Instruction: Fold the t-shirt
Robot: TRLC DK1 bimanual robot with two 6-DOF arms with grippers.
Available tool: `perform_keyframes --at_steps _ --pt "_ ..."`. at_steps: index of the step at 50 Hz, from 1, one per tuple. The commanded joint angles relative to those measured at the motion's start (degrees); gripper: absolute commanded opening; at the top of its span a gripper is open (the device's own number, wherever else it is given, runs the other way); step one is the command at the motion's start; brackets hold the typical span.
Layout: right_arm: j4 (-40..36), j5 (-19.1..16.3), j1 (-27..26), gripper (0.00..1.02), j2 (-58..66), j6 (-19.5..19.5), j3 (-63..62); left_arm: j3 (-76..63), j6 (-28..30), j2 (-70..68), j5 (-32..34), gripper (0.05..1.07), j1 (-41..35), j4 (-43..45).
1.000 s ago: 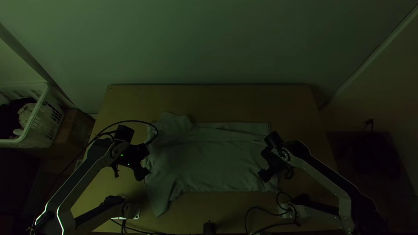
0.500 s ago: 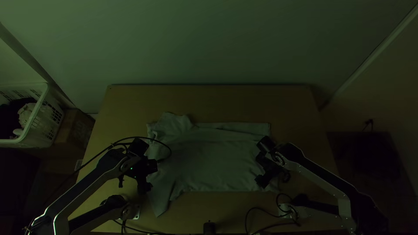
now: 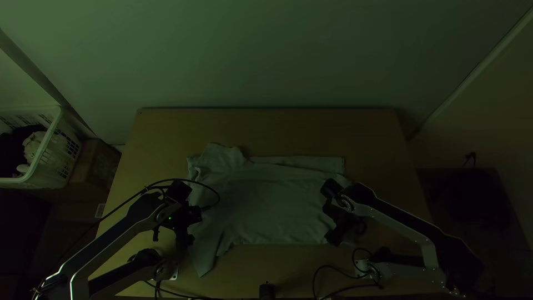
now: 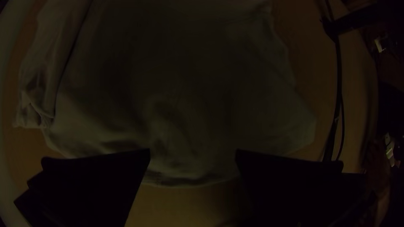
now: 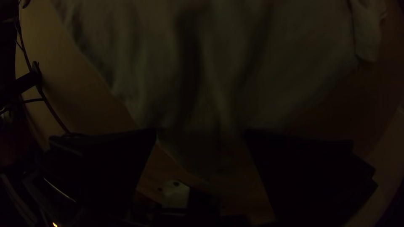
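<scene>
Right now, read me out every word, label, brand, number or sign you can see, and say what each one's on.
No text is readable.
Brown box left of the table: any marks are too dim to read.
Small pale patch by the table's left edge: too small to read.
T-shirt: no legible print.

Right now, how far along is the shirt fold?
Early, I'd say. Done: the shirt lies mostly spread; a strip along its far side may be a first fold, can't tell for sure. In hand: nothing gripped, left gripper and right gripper both open at opposite ends of it. Left: near sleeve sticks out, and the body needs folding into something compact.
</scene>
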Motion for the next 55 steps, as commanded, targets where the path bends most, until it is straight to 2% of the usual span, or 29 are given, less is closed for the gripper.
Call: perform_keyframes --at_steps 1,6,10,16,20,24,27,32,36,38,42,48,55 --pt "-1.45 -0.25 0.65 0.95 3.37 0.88 -0.11 -2.09 0.22 -0.34 -0.89 1.02 -0.41 0.76" --pt "-1.45 -0.25 0.92 0.92 4.78 1.15 -0.03 -2.53 0.04 -0.42 -1.06 1.01 -0.76 1.55" --pt "-1.45 -0.25 0.92 0.86 4.86 1.15 0.06 -2.88 -0.22 -0.42 -1.06 0.94 -1.2 2.6" --pt "-1.45 -0.16 0.92 0.86 4.69 1.41 0.15 -4.2 -0.93 -0.51 -1.94 0.92 -2.43 4.27" --pt "-0.92 -0.16 0.65 0.75 4.34 1.41 0.24 -4.47 -1.01 -0.51 -1.94 0.84 -2.61 4.8" --pt "-0.75 -0.16 0.57 0.72 4.16 1.41 0.24 -4.9 -1.01 -0.51 -1.94 0.84 -2.61 5.24" --pt "-0.66 -0.16 0.57 0.65 4.16 1.41 0.33 -5.43 -1.01 -0.51 -1.94 0.83 -2.87 5.85" --pt "0.31 -0.25 0.57 0.54 3.63 1.41 0.5 -6.22 -1.1 -0.51 -1.94 0.73 -3.31 6.82" --pt "0.75 -0.25 0.65 0.51 3.54 1.41 0.5 -6.4 -1.19 -0.6 -1.94 0.67 -3.31 7.44" --pt "0.75 -0.25 0.65 0.5 3.63 1.41 0.5 -6.57 -1.19 -0.69 -1.94 0.67 -3.31 7.52" --pt "1.36 -0.25 0.65 0.43 3.63 1.41 0.5 -7.45 -0.93 -0.78 -2.03 0.66 -3.31 7.96" --pt "2.59 -0.16 0.83 0.3 3.46 1.41 0.06 -8.07 -0.93 -1.3 -1.94 0.44 -3.05 9.81" --pt "3.47 -0.16 1.09 0.16 3.02 1.32 -0.11 -8.51 -0.84 -1.21 -1.94 0.26 -2.61 10.78"
